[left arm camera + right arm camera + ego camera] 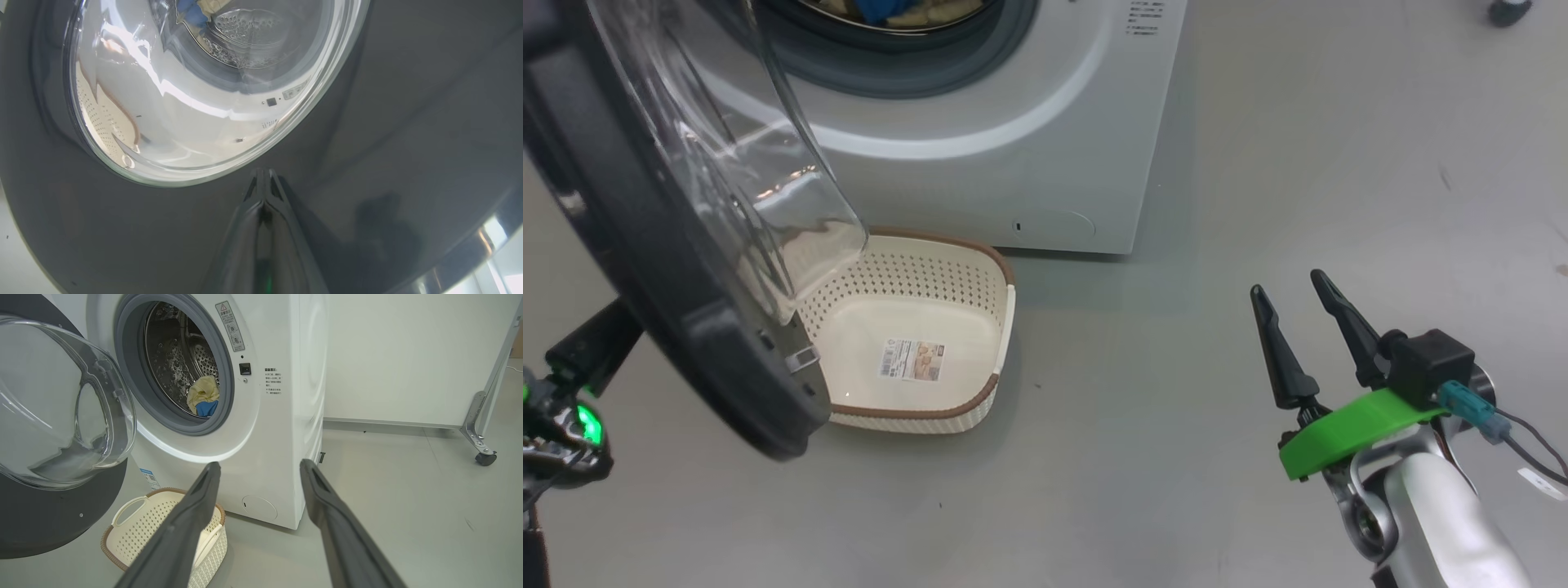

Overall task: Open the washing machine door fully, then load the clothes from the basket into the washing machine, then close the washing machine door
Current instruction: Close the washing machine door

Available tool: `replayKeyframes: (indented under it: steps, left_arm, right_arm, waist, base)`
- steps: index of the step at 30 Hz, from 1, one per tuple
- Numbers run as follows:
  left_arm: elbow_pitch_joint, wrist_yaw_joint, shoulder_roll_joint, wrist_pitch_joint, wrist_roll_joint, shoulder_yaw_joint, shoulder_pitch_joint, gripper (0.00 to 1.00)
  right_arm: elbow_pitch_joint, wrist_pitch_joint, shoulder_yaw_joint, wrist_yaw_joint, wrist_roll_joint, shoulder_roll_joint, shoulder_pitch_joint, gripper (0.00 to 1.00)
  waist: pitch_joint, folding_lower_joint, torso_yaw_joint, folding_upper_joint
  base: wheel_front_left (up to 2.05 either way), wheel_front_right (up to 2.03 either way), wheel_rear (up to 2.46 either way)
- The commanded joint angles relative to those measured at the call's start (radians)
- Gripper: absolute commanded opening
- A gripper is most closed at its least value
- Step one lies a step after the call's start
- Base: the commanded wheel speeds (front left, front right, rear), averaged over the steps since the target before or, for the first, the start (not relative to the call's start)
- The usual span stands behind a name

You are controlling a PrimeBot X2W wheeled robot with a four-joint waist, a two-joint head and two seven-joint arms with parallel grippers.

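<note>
The washing machine [286, 416] is found with the washing machine door [645, 286] swung open above the empty basket [947, 242]. The clothes [203, 398] are lodged in the drum [175, 363], close to the seal [227, 388], where trapping at closure is judged possible. The left gripper [264, 173], pressed together, is set against the door's glossy rim and could slip; the right gripper [1286, 282] is spread, empty.

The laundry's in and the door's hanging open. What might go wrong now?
The shut left gripper touches the washing machine door with only its fingertips on the glossy rim, so it may slip when pushing. The clothes lie right behind the grey seal, so the closing door might trap them. The basket sits under the door, which could brush it.
</note>
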Motion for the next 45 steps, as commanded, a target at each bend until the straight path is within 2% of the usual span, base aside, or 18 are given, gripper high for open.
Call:
replayKeyframes:
  steps: [1, 9, 17, 25, 34, 45]
  left_arm:
    - [-0.058, 0.001, 0.011, 0.007, -0.008, 0.012, -0.019, 0.0]
    - [-0.067, 0.003, -0.09, -0.038, -0.006, -0.031, -0.029, 0.0]
    - [-0.007, -0.002, -0.146, -0.1, -0.011, -0.048, -0.086, 0.0]
    - [0.079, -0.007, -0.179, -0.201, -0.021, -0.061, -0.163, 0.0]
    - [0.105, -0.008, -0.193, -0.289, -0.043, -0.121, -0.207, 0.0]
    - [0.026, -0.008, -0.191, -0.325, -0.049, -0.158, -0.106, 0.0]
  right_arm:
    - [-0.038, -0.007, 0.017, 0.0, 0.008, 0.004, -0.007, 1.0]
    - [-0.047, -0.007, 0.01, 0.0, 0.017, 0.004, -0.008, 1.0]
    - [-0.06, -0.007, -0.015, 0.0, 0.024, 0.004, -0.012, 1.0]
    - [-0.069, -0.007, -0.03, 0.0, 0.036, 0.004, -0.012, 1.0]
    - [-0.072, -0.007, -0.037, 0.0, 0.045, 0.004, -0.012, 1.0]
    - [-0.101, -0.007, -0.075, 0.0, 0.048, 0.004, 0.022, 1.0]
  waist:
    - [-0.003, 0.0, -0.024, 0.0]
    - [0.005, 0.0, -0.096, 0.0]
    - [0.028, 0.0, -0.153, 0.0]
    - [0.04, 0.0, -0.195, 0.0]
    - [0.042, 0.0, -0.215, 0.0]
    - [-0.001, 0.0, -0.217, 0.0]
  base:
    - [0.0, 0.0, 0.0]
    - [0.0, 0.0, 0.0]
    - [0.0, 0.0, 0.0]
    - [0.0, 0.0, 0.0]
    - [0.0, 0.0, 0.0]
    - [0.0, 0.0, 0.0]
